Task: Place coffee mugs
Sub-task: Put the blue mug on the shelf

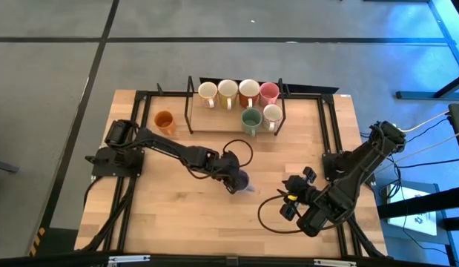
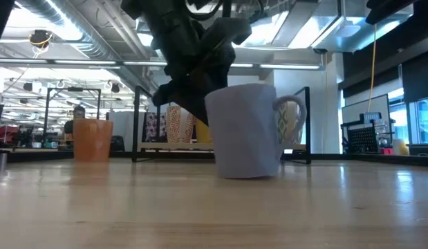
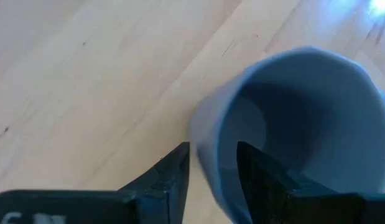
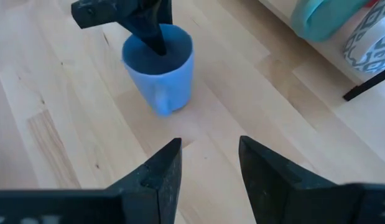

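Note:
A lavender mug (image 1: pixel 245 182) stands upright on the table's middle, also in the low view (image 2: pixel 245 131) and the right wrist view (image 4: pixel 160 65). My left gripper (image 1: pixel 235 176) comes down on its rim, closing on it. My right gripper (image 4: pixel 208 168) is open and hovers over bare table to the mug's right and nearer side (image 1: pixel 292 199). Six mugs sit on the rack at the far side: white (image 1: pixel 207 91), cream (image 1: pixel 228 90), red with a white (image 1: pixel 249 89) inside, pink (image 1: pixel 269 92), green (image 1: pixel 251 119) and patterned white (image 1: pixel 272 113). An orange mug (image 1: pixel 164 121) stands left of the rack. My left gripper is closing on the lavender mug's wall at the rim (image 3: pixel 208 146), on the side away from the handle (image 2: pixel 291 121). One finger (image 3: pixel 260 177) is inside the cup and one (image 3: pixel 170 180) outside. The fingers slant down from above and the left. The mug's base (image 2: pixel 245 173) rests on the table.
The black-framed rack (image 1: pixel 190 104) stands along the far edge. Loose black cables (image 1: pixel 240 147) loop on the table by the left gripper and in front of the right arm (image 1: pixel 270 219). Bare wood (image 1: pixel 177 215) lies toward the near edge.

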You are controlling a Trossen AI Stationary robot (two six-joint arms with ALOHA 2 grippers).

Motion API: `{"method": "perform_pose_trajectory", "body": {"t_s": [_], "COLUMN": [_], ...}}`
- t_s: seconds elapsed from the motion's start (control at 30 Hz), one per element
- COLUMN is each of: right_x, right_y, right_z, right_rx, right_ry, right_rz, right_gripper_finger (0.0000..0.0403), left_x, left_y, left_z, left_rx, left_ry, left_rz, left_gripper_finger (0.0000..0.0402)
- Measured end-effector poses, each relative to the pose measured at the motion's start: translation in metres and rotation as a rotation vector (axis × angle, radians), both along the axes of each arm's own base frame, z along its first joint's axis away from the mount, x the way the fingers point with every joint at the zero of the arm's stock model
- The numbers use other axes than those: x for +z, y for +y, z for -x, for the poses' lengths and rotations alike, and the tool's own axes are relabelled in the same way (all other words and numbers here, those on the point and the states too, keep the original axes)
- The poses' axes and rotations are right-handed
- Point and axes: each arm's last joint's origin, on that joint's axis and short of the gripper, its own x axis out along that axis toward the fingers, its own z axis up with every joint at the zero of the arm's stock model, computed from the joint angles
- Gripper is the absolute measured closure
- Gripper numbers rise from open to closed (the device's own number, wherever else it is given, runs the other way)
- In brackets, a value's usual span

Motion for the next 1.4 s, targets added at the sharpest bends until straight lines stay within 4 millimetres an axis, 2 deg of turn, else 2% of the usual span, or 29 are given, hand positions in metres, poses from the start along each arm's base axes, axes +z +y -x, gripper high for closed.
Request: {"method": "perform_pose_trajectory", "body": {"t_s": [0.13,0.33,0.57,0.67,0.77,0.97,1.07,1.23,1.4], "right_x": [0.0,0.0,0.0,0.0,0.0,0.0,-0.001,-0.001,-0.001], "right_y": [0.0,0.0,0.0,0.0,-0.001,-0.011,-0.02,-0.036,-0.048], "right_z": [0.0,0.0,0.0,0.0,0.0,-0.005,-0.008,-0.014,-0.019], "right_rx": [-0.003,-0.004,-0.004,-0.004,-0.006,-0.044,-0.078,-0.131,-0.177], "right_ry": [-0.002,-0.002,-0.002,-0.002,0.0,0.021,0.042,0.085,0.107], "right_rz": [-0.004,-0.004,-0.004,-0.004,-0.002,0.029,0.05,0.087,0.103], "right_gripper_finger": [0.0255,0.0255,0.0255,0.0255,0.0255,0.0255,0.0255,0.0255,0.0255], "left_x": [0.0,0.0,0.003,0.018,0.049,0.093,0.113,0.122,0.12], "left_y": [0.003,0.007,0.006,0.009,0.015,0.042,0.062,0.107,0.157], "left_z": [0.0,-0.001,-0.002,-0.002,-0.003,-0.004,-0.004,0.001,0.013], "left_rx": [-0.017,-0.092,-0.187,-0.247,-0.288,-0.404,-0.435,-0.465,-0.452], "left_ry": [0.002,0.011,0.013,0.024,0.004,0.064,0.085,0.152,0.203], "left_rz": [-0.014,-0.033,-0.088,-0.159,-0.233,-0.383,-0.468,-0.547,-0.53], "left_gripper_finger": [0.0307,0.0384,0.0383,0.0385,0.0385,0.0385,0.0385,0.0385,0.0385]}}
